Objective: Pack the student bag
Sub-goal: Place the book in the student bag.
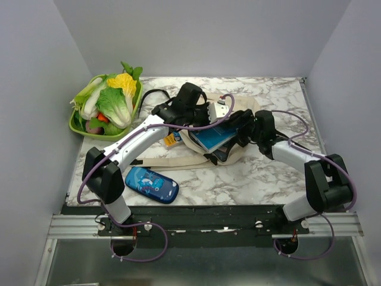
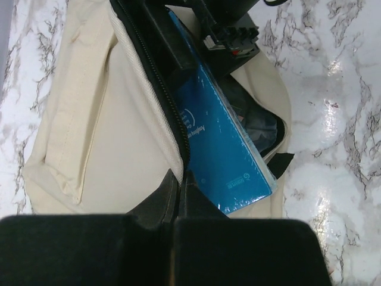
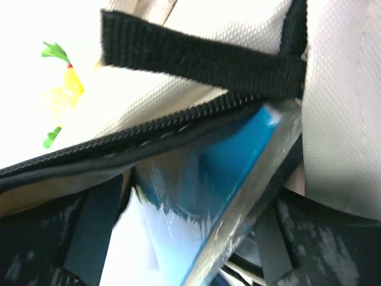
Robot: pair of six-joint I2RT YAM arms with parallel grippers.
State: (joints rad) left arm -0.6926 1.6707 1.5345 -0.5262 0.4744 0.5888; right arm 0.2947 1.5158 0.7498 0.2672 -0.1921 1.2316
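Left gripper (image 2: 178,187) clamping tight on the student bag (image 2: 101,137) zipper rim, right gripper (image 3: 181,232) spreading wide beside a blue book (image 3: 232,161) in the bag's mouth

The student bag (image 1: 191,150) is a big, soft, cream cloth backpack, lying slumped on its side near the middle of the marble table (image 1: 256,179). It has no stiff shape. Its mouth gapes open, and the black zipper (image 2: 159,101) runs along the raised lip. A blue book (image 2: 229,158) sits slanted in the opening — partly inside, with one corner poking out past the rim. A flat black webbing strap (image 3: 196,59) crosses the cloth just above the zipper. One long beige strap (image 1: 164,162) trails off flat across the tabletop.
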